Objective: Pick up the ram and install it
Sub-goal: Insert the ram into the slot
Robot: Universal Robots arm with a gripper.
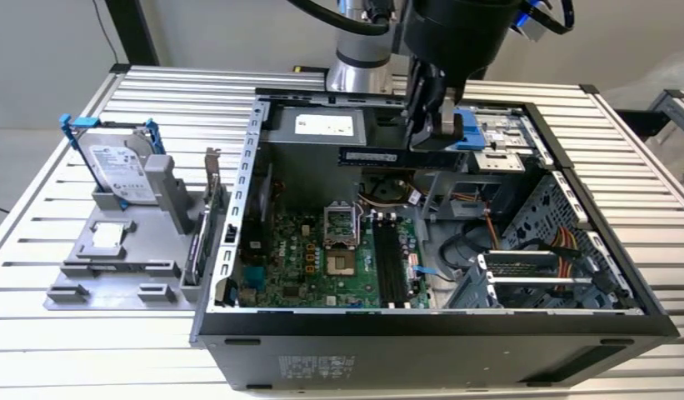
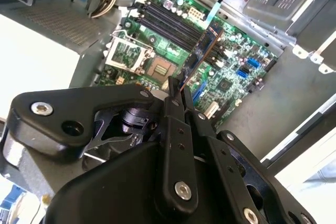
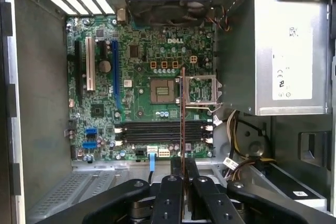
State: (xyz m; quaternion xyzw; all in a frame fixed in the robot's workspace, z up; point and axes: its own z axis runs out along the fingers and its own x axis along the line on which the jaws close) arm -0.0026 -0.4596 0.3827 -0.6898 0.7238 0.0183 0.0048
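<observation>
The ram (image 1: 373, 156) is a long, flat dark stick hanging level over the open computer case (image 1: 225, 250), near its back wall. My gripper (image 1: 428, 143) is shut on the end of the stick toward the exterior view's right. In both wrist views the ram (image 3: 182, 114) (image 2: 202, 51) juts out from between the black fingers (image 3: 170, 192) (image 2: 173, 124), high above the green motherboard (image 3: 142, 56). The black memory slots (image 3: 163, 132) (image 1: 391, 262) (image 2: 165, 22) lie on the board well below the stick, with nothing in them.
A power supply (image 1: 319, 125) (image 3: 289, 51) sits at the back of the case, with cables (image 1: 508, 242) and drive cages (image 1: 520, 275) on the exterior view's right. Outside the case on the left, a grey fixture (image 1: 108, 267) holds a silver hard drive with blue bracket (image 1: 119, 171) and an upright expansion card (image 1: 208, 221).
</observation>
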